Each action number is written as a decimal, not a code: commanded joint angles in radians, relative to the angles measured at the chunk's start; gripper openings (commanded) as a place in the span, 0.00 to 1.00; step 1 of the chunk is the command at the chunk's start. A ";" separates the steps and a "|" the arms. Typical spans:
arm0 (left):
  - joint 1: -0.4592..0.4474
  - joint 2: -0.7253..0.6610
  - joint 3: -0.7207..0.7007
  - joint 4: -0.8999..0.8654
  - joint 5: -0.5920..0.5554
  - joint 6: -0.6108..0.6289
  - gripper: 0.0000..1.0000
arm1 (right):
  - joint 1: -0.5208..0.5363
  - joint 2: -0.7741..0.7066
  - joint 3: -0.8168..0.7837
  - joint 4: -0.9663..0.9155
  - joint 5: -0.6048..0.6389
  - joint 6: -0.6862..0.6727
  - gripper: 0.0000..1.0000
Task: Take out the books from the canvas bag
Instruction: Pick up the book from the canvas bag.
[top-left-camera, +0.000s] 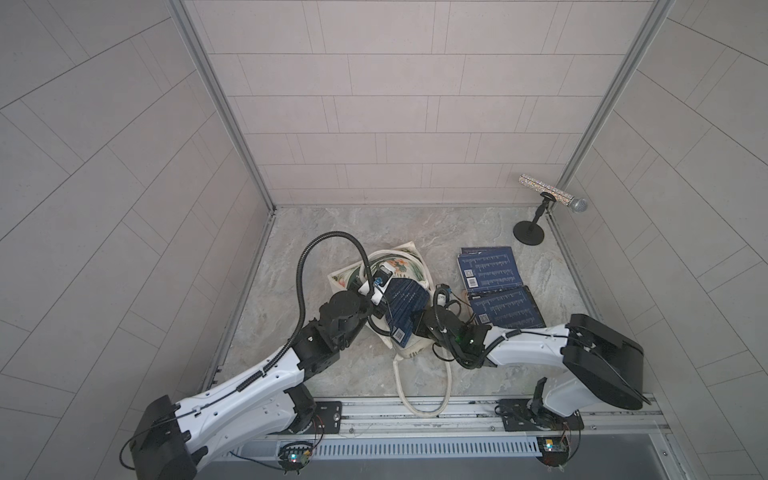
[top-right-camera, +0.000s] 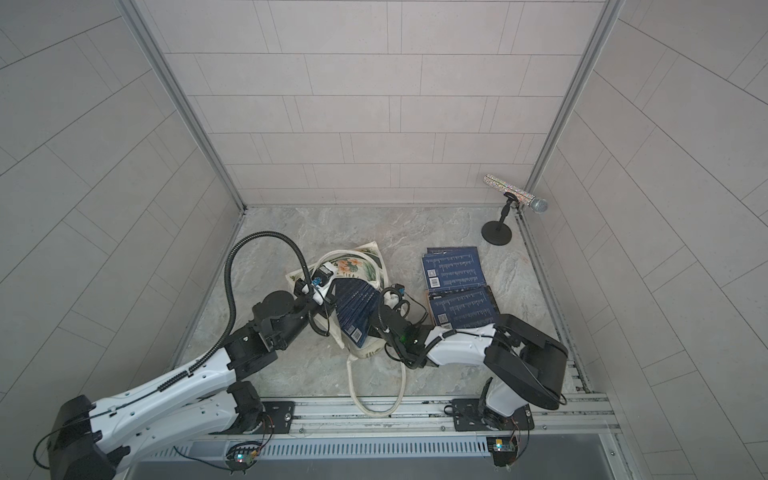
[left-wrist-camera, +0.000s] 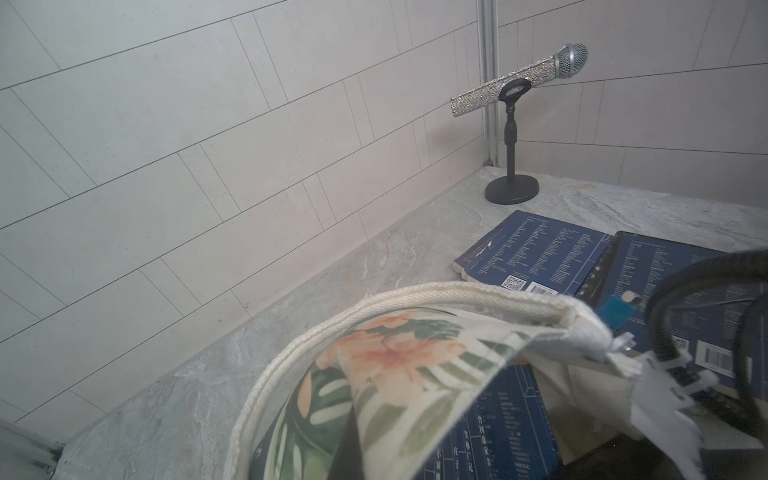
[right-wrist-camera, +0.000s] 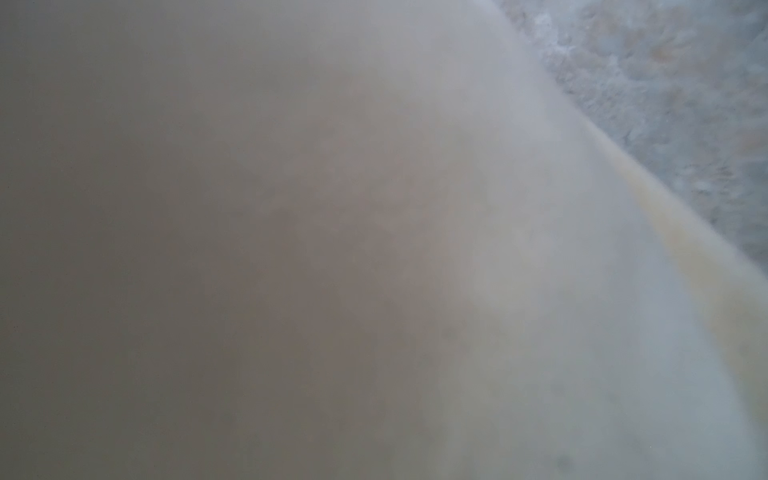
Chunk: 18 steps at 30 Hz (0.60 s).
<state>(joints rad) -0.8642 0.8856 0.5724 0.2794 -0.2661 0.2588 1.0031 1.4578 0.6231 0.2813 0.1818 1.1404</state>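
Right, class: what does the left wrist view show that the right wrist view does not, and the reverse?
Only the left wrist view: the microphone on its stand, navy books, and the canvas bag with its flower print. Only the right wrist view: nothing distinct, just a blurred cream surface very close up. Both: the grey marbled tabletop.

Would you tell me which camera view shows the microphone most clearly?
The left wrist view: the microphone is large and sharp there, side-on upon its stand. Both top views show it small, in the far corner. The right wrist view shows only a blur.
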 joint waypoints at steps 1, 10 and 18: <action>-0.002 0.011 0.071 0.088 -0.018 0.000 0.00 | 0.014 -0.108 0.032 -0.206 -0.058 -0.151 0.02; 0.001 0.056 0.102 0.040 -0.038 -0.013 0.00 | 0.014 -0.291 0.056 -0.331 -0.267 -0.393 0.00; 0.001 0.070 0.111 0.028 -0.050 -0.019 0.00 | 0.015 -0.452 0.023 -0.411 -0.376 -0.626 0.00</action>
<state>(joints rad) -0.8642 0.9516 0.6346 0.2520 -0.3229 0.2497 1.0031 1.0607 0.6369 -0.1669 -0.0849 0.6983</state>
